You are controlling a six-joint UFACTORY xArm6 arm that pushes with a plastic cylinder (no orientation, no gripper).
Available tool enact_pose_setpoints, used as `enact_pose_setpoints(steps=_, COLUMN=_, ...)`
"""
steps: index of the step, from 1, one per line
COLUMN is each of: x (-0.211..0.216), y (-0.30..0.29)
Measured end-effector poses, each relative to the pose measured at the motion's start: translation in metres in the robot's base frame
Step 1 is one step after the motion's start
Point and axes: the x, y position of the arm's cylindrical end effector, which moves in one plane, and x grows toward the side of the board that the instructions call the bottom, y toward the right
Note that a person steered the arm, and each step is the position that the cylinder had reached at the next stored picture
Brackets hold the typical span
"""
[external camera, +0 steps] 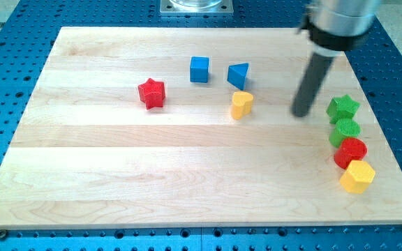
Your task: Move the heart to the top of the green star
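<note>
red star: far toward the view's left on the counter, well apart from everything we care about.
blue cube: upper middle, not in play.
blue triangle block: just above the heart, near it but we can't tell if they touch.
yellow heart: the task's thing; sits mid-counter, to the view's left of our tip, open wood between them.
my tip: rod end down at the counter, between heart and green star, nearer the star. It's a bare rod, so nothing to open or close, and it holds nothing; it touches no block.
green star: goal marker, just to the view's right of the tip, top of a column by the counter's right edge.
green round block: right below the star.
red round block: next down.
yellow hexagon block: bottom of the column.
key relation: we judge the tip is on the wrong side; the heart must travel rightward and up, so we need to get round to its left-lower side first.
risk: blue triangle block may get dragged along.
</note>
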Motion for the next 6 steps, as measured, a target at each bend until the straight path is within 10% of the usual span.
enact_pose_setpoints(steps=2, x=-0.004, y=-0.125)
enact_pose_setpoints(steps=6, x=0.007, y=-0.032)
